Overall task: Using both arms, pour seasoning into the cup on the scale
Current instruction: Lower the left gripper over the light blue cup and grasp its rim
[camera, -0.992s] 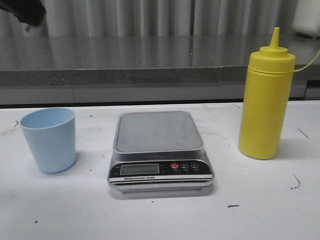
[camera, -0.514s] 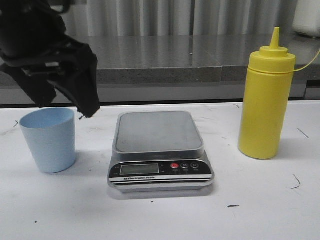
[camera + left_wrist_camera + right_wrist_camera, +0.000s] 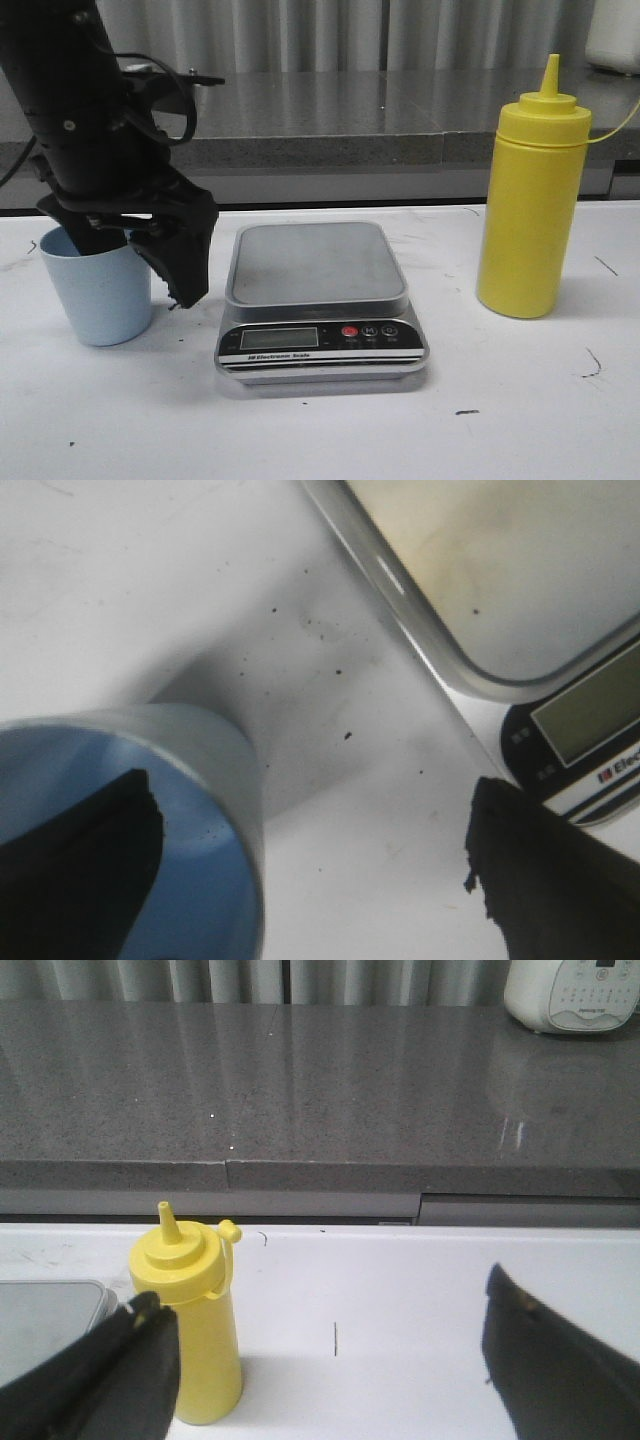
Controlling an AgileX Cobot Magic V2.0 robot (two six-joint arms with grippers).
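Note:
The pale blue cup stands on the white table left of the scale, whose steel platform is bare. My left gripper is open and straddles the cup's right wall. One finger is inside the cup; the other finger hangs outside, by the scale's display. The yellow seasoning bottle stands upright to the right of the scale. My right gripper is open and empty, short of the bottle, which is beside one finger. It is out of the front view.
A grey stone counter runs along the back behind the table. A white appliance sits on it at the far right, also seen in the right wrist view. The scale's corner shows beside the bottle.
My left arm has come down from the upper left onto the cup, and one finger now dips inside its rim. Cup, scale and bottle have not moved.

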